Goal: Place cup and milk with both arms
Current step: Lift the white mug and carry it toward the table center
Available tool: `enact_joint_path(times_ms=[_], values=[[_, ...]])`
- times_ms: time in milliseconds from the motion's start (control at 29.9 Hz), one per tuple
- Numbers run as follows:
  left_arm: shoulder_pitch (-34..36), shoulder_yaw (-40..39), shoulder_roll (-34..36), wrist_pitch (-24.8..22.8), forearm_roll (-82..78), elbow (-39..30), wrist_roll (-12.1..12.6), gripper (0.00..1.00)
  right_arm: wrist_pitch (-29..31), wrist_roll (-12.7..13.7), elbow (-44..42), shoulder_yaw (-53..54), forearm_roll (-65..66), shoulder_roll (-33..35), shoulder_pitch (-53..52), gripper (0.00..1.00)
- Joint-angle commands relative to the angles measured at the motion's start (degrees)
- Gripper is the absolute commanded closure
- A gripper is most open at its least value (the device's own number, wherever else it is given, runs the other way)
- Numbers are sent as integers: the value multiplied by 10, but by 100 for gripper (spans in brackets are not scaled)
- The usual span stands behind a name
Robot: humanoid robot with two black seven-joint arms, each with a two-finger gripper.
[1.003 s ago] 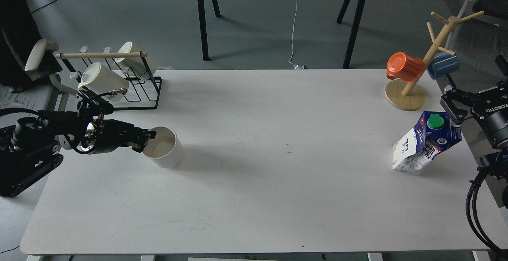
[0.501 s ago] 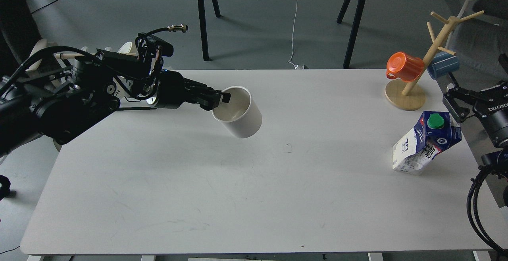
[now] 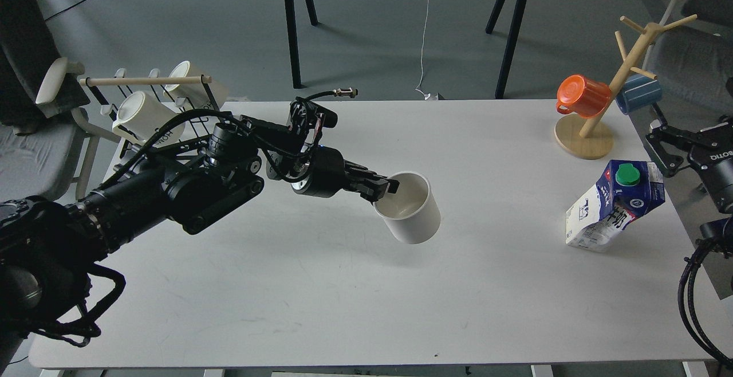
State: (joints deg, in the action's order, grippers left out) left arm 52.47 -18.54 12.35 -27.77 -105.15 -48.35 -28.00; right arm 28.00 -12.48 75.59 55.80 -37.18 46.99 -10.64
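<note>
The white cup [image 3: 410,211] is near the middle of the white table [image 3: 343,308], tilted, with its cream inside showing. My left gripper [image 3: 387,185] is shut on the cup's near-left rim, one finger inside and one outside. The cup hangs just above the tabletop; its handle is hidden. The blue and white milk carton [image 3: 613,208] with a green cap [image 3: 627,175] stands at the table's right edge, looking tilted. My right gripper [image 3: 664,143] is just right of the carton's top, fingers apart, not touching it.
A black wire rack [image 3: 194,108] with two cream mugs [image 3: 143,118] stands at the table's back left. A wooden mug tree [image 3: 601,119] with an orange mug [image 3: 583,96] and a blue mug [image 3: 638,94] stands at the back right, behind the carton.
My left arm has lifted the cup from the table's left side and carried it right to the middle. The right gripper has drifted slightly right. The carton has not moved.
</note>
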Motion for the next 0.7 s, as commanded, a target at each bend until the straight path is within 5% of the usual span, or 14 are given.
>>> enact_joint_path(times_ms=[0, 669], values=[[-13, 0, -7, 15, -1, 5, 0, 100, 0, 0, 0, -1, 0, -1, 0, 1], [-42, 0, -32, 39, -43, 44, 0, 90, 0, 1, -8, -1, 1, -1, 2, 1]])
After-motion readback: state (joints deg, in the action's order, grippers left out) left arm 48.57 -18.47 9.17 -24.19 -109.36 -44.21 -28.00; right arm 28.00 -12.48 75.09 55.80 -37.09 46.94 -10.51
